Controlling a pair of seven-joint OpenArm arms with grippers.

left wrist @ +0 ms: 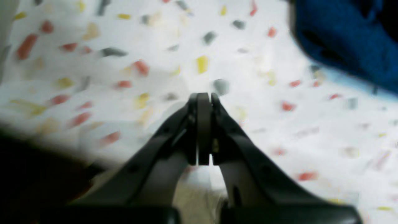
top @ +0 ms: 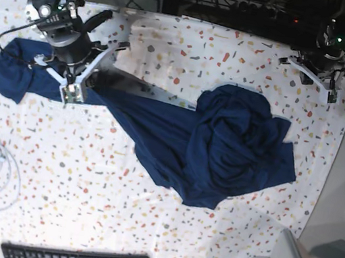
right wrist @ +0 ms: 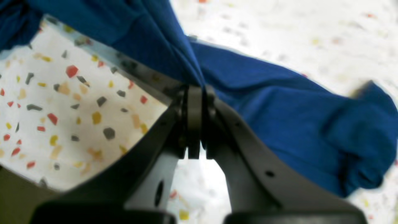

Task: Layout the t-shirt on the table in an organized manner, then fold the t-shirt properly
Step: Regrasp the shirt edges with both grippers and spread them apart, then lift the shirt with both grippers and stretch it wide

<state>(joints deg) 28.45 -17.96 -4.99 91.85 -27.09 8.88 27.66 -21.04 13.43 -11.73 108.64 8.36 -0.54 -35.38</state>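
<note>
Right claw (right wrist: 196, 90) pinching t-shirt (top: 222, 151) — left claw (left wrist: 203, 96) closed, bare.

You see each gripper, the left gripper (left wrist: 203, 98) and the right gripper (right wrist: 196, 90), with dark curved fingers, small holes, and grey flat pads.

The right arm's black two-fingered tool (right wrist: 196, 90) is seen at ten o'clock in the base view, its fingers pressed together on a gathered fold of dark navy-blue fabric t-shirt (right wrist: 279, 109). The left arm's black tool (left wrist: 203, 96) is held at one o'clock, fingers closed on nothing.
</note>
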